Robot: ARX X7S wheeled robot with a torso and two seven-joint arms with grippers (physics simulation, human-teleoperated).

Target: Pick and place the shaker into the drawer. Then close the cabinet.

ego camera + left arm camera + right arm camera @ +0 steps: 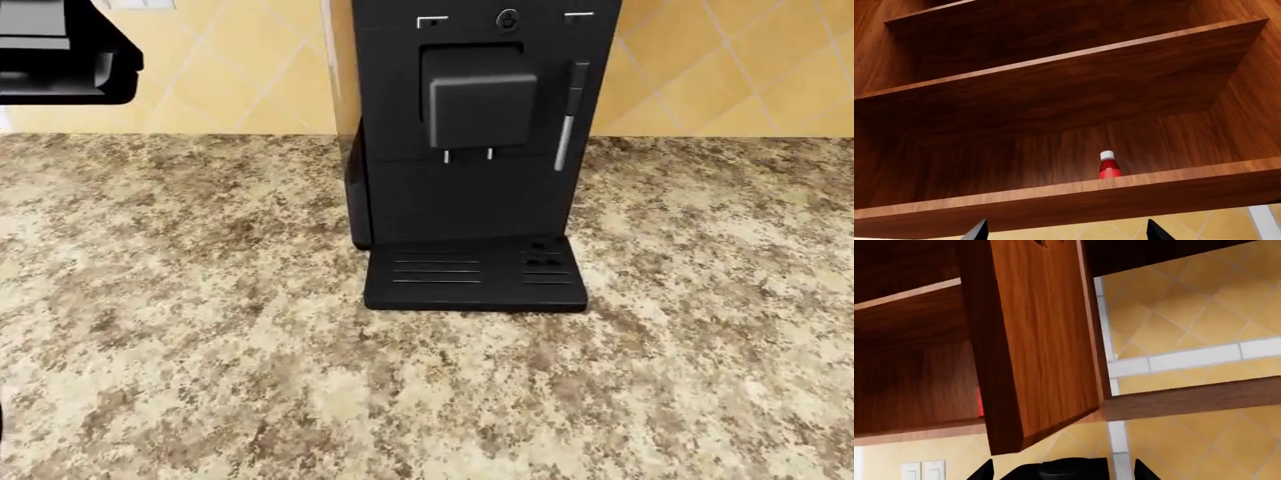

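Shaker, seen in the left wrist view, is judged light, rigid and slick: grip mid-body; left gripper (1067, 234) and right gripper (1062, 472) stand released.

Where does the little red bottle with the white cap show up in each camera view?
Left wrist view: the red bottle stands upright on the lowest wooden shelf.
Right wrist view: only a red sliver shows at the edge of the open cabinet door; probably the same bottle.
Head view: not in it; it shows the black coffee machine on the granite counter.
Shared landmark: the yellow tiled wall, seen in all three.
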